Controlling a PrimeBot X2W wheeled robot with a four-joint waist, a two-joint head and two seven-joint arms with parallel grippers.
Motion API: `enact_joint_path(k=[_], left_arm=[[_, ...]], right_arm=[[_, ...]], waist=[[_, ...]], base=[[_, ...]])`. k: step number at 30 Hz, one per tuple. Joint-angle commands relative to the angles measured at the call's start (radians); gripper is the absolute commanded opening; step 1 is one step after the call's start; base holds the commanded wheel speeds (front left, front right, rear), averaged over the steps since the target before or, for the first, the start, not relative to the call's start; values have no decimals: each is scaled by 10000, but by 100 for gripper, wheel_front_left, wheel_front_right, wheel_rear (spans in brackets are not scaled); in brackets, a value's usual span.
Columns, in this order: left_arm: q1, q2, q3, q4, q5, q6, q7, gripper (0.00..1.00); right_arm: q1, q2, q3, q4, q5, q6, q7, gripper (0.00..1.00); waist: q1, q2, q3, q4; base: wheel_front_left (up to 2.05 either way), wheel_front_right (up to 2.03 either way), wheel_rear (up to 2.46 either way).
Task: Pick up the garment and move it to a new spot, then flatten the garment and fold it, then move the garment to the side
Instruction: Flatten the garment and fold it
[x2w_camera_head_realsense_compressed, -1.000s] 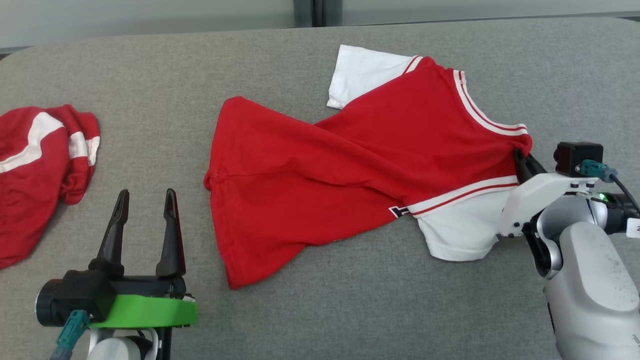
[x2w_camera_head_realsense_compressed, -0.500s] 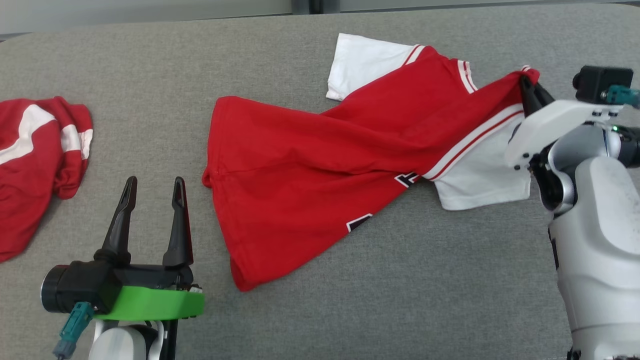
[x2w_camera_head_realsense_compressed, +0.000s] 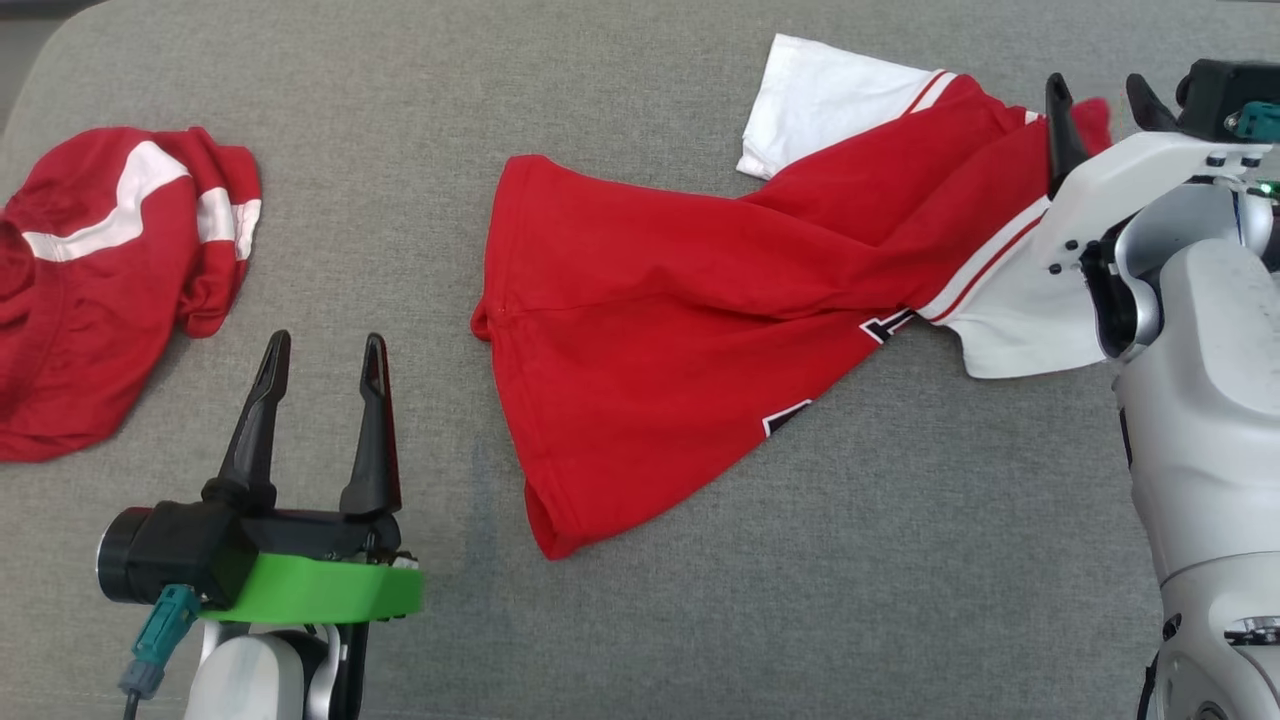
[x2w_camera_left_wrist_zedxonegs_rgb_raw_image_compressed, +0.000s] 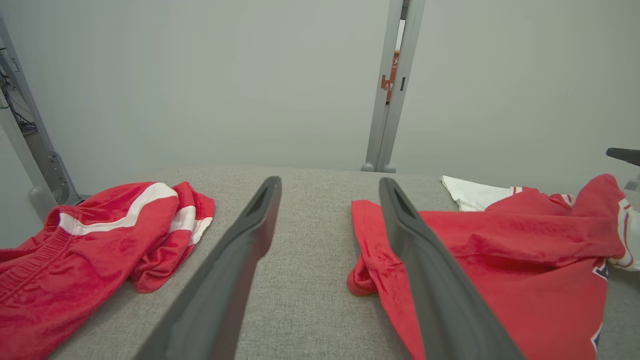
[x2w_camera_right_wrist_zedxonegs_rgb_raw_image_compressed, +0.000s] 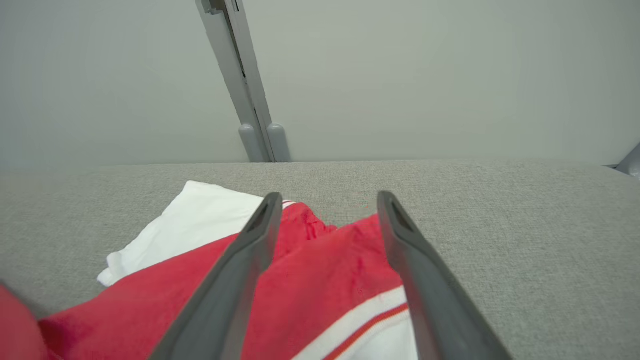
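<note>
Since a moment before, the right gripper (x2w_camera_head_realsense_compressed: 1095, 95) had released the red garment (x2w_camera_head_realsense_compressed: 680, 330), jaws spread above its shoulder; the left gripper (x2w_camera_head_realsense_compressed: 322, 350) hovered open-jawed and empty over the tabletop (x2w_camera_head_realsense_compressed: 900, 560).

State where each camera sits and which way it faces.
Head view: on the head, looking down at the grey table; left claw lower left, right claw and forearm right.
Left wrist view: behind the left claw, facing the wall across the table; its fingers show.
Right wrist view: behind the right claw, facing the wall over the jersey; its fingers show.
Shared: head and left wrist views both show the crumpled red garment.
</note>
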Motion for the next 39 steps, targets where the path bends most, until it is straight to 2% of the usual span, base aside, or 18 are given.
enact_joint_path(k=[1,7,12,19,22,32,39], left_arm=[[1,-4,80,18,-28,-23,-3,100],[325,-15,500,192,89,-23,-3,100],[552,-22,877,311,135,-23,-3,100],[839,-29,1186,553,207,-23,-3,100],[1018,-32,1247,672,149,-23,-3,100],[1657,-33,1256,1082,-33,-4,-3,100],[2033,-32,1086,1116,-75,140,-3,100]], right_arm=[[182,-116,43,0,-164,-16,-387,100],[1117,-72,274,-662,-716,-15,-1972,100],[2367,134,567,-1812,-827,-15,-2490,100],[4455,378,1217,-3726,-494,-15,-2665,100],[5123,445,1333,-4162,-313,-15,-2680,100],[6829,603,1699,-4416,-42,-15,-2652,100],[7180,729,1804,-4542,57,-15,-2513,100]], waist=[[-1,0,-149,-25],[-1,0,-641,-464],[-1,0,-1081,-978],[-1,0,-1688,-1554],[-1,0,-1964,-1765],[-1,0,-2839,-2008],[-1,0,-2949,-2046]], base=[[0,0,0],[0,0,0],[0,0,0],[0,0,0],[0,0,0],[0,0,0],[0,0,0]])
